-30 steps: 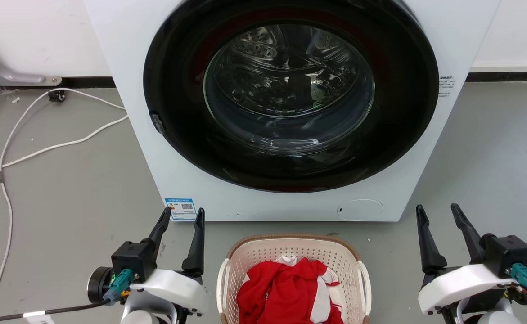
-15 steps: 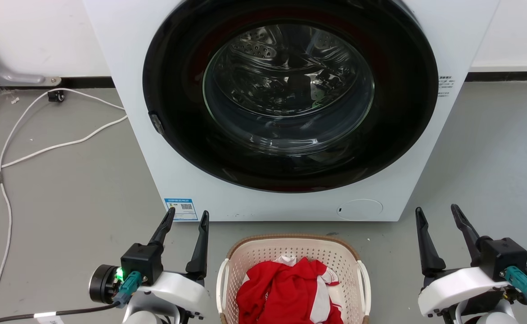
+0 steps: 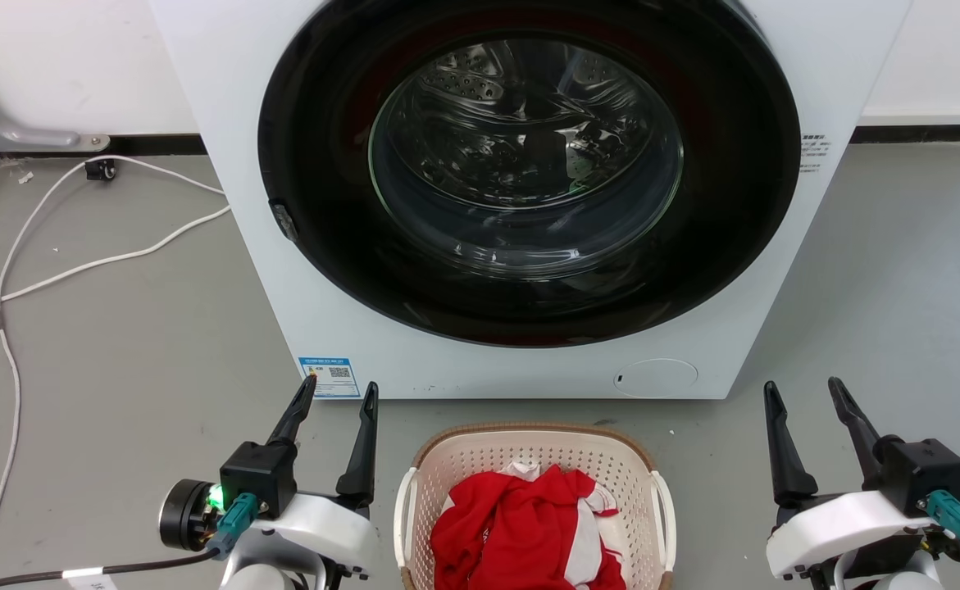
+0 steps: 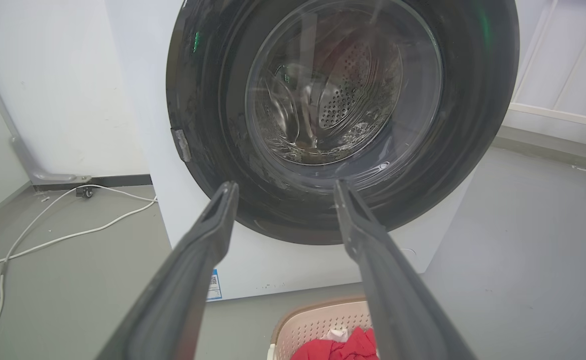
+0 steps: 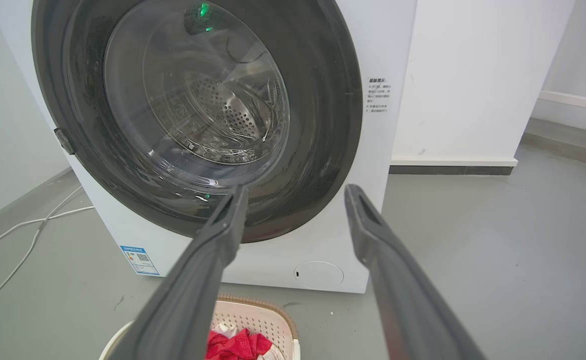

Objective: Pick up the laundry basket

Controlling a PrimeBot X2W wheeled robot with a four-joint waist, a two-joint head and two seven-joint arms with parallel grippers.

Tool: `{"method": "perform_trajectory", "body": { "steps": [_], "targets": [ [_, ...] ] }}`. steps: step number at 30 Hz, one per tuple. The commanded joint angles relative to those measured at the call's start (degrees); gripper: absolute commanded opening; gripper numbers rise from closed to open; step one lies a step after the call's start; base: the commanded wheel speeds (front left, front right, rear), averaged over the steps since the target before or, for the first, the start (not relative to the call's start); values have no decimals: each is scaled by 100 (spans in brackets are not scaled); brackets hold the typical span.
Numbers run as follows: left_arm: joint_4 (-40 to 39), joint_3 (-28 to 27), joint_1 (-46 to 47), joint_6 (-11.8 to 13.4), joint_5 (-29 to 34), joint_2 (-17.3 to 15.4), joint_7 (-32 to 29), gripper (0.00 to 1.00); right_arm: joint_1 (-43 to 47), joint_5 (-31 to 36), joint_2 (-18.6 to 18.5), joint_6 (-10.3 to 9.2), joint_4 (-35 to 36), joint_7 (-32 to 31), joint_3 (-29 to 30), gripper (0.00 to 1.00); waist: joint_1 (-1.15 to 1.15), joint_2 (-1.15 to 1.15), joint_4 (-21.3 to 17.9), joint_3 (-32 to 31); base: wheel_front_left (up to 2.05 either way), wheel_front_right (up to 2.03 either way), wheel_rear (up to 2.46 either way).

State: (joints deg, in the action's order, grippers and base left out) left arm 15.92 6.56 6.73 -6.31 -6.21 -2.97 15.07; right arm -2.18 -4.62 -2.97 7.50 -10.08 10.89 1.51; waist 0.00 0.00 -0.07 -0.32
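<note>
I see the laundry basket (image 3: 480,459) on the grey floor, holding red-and-white clothing (image 3: 529,533). Just behind the basket stands the washing machine (image 3: 529,373). Left of the basket, close by: left gripper (image 3: 340,385), fingers spread, empty. Right of the basket, farther off: right gripper (image 3: 802,385), fingers spread, empty.

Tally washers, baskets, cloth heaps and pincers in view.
Washer: 1
Basket: 1
Cloth heap, red and white, in the basket: 1
Pincers: 2, left pincer and right pincer, both open
Total: 5
</note>
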Motion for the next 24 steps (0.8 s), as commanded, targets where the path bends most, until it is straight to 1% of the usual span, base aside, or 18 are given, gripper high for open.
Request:
{"method": "perform_trajectory", "body": {
  "steps": [1,13,24],
  "targets": [
    [7,-17,50,0,-9,8,14,100,-1,-30,17,-2,-17,33,5,100,0,0,0,4,0,0,0],
    [27,-39,58,-13,-1,10,14,100,-47,-102,17,-2,-126,42,10,100,0,0,6,46,0,0,0],
    [536,47,238,-57,-135,10,14,100,-245,-154,15,-2,-540,2,121,100,0,0,-58,454,0,0,0]
  ]
}}
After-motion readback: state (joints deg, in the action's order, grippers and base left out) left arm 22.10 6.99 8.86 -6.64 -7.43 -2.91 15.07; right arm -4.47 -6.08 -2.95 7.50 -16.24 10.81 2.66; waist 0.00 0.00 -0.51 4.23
